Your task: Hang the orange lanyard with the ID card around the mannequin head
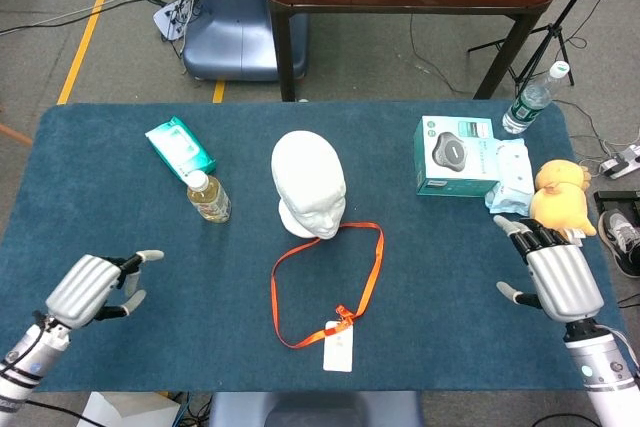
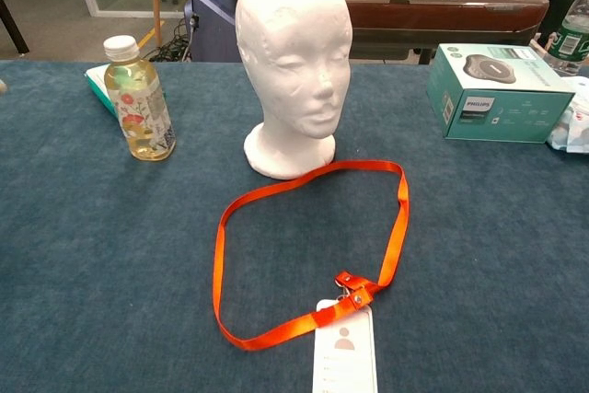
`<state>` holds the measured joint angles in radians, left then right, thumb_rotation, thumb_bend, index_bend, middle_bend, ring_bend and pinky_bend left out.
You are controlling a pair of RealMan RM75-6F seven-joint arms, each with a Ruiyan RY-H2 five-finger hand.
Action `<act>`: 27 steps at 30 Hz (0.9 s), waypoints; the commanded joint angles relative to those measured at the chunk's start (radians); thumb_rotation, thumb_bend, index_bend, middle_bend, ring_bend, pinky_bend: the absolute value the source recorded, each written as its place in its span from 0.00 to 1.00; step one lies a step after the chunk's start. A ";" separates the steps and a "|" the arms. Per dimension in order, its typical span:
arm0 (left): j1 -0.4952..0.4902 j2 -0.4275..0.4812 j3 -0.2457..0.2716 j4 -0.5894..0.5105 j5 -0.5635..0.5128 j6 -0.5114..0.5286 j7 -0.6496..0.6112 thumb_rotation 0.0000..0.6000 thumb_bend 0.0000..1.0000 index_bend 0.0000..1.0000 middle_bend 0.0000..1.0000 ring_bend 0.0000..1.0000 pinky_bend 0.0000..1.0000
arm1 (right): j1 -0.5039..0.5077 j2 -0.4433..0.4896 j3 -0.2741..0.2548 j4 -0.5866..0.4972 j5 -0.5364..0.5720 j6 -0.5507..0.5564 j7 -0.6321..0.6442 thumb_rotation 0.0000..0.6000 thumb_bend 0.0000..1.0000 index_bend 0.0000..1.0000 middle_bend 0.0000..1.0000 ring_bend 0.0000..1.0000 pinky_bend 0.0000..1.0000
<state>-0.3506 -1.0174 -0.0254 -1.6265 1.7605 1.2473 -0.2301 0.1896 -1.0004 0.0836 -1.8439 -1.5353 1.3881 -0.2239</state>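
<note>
An orange lanyard (image 1: pixel 377 257) lies in a flat loop on the blue table, with its white ID card (image 1: pixel 338 346) at the near end. In the chest view the lanyard (image 2: pixel 219 255) and card (image 2: pixel 345 354) sit just in front of the white mannequin head (image 2: pixel 293 62), which stands upright. From the head view the mannequin head (image 1: pixel 309 183) is at the table's middle. My left hand (image 1: pixel 92 287) hovers at the near left, fingers apart, holding nothing. My right hand (image 1: pixel 555 275) is at the near right, open and empty. Both are well away from the lanyard.
A juice bottle (image 1: pixel 208 196) stands left of the mannequin head, a teal wipes pack (image 1: pixel 180 145) behind it. At the right are a boxed device (image 1: pixel 452 155), a wipes pack (image 1: pixel 510 177), a yellow plush toy (image 1: pixel 558 200) and a water bottle (image 1: pixel 533 97).
</note>
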 commanded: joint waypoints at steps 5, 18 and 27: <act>-0.174 -0.004 0.022 -0.022 0.100 -0.189 0.019 1.00 0.49 0.24 0.93 0.86 0.84 | 0.005 0.002 -0.021 -0.015 0.022 -0.042 -0.014 1.00 0.16 0.15 0.28 0.20 0.33; -0.385 -0.132 -0.007 -0.008 0.017 -0.458 0.073 1.00 0.57 0.18 1.00 1.00 0.96 | 0.016 -0.045 -0.043 0.028 0.049 -0.095 0.022 1.00 0.16 0.15 0.28 0.20 0.33; -0.469 -0.230 -0.020 0.053 -0.056 -0.544 0.104 1.00 0.57 0.20 1.00 1.00 0.96 | 0.024 -0.041 -0.035 0.037 0.079 -0.110 0.029 1.00 0.16 0.15 0.28 0.20 0.33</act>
<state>-0.8077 -1.2337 -0.0420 -1.5867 1.7154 0.7153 -0.1383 0.2131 -1.0417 0.0475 -1.8082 -1.4575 1.2800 -0.1961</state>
